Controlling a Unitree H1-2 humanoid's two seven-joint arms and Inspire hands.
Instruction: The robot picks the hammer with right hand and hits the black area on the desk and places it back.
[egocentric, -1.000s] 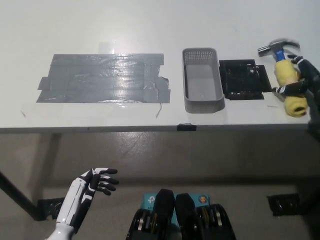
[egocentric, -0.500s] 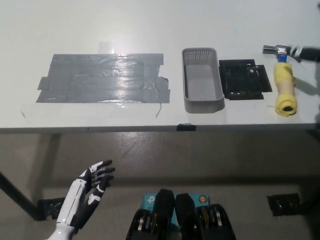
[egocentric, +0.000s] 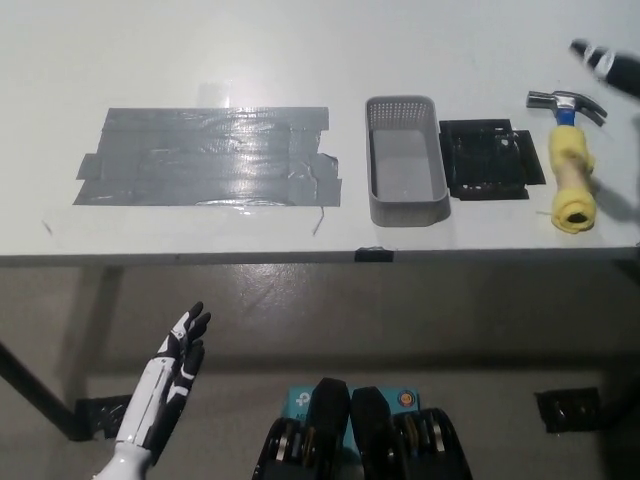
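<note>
Head view shows you the hammer (egocentric: 571, 160) lying free on the table (egocentric: 200, 60) just right of the black area (egocentric: 489, 160), yellow handle toward you, steel head away. Your right hand (egocentric: 606, 64) sits just beyond the head at the frame edge; its fingers can't be read. Left hand (egocentric: 180, 362) rests low, fingers spread and empty.

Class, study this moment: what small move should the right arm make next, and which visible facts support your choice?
Probably draw the right robot hand further off the desk to rest. The hammer lies flat right of the black area, touched by nothing, so the placing looks done. The left robot hand hangs open below the desk edge.
</note>
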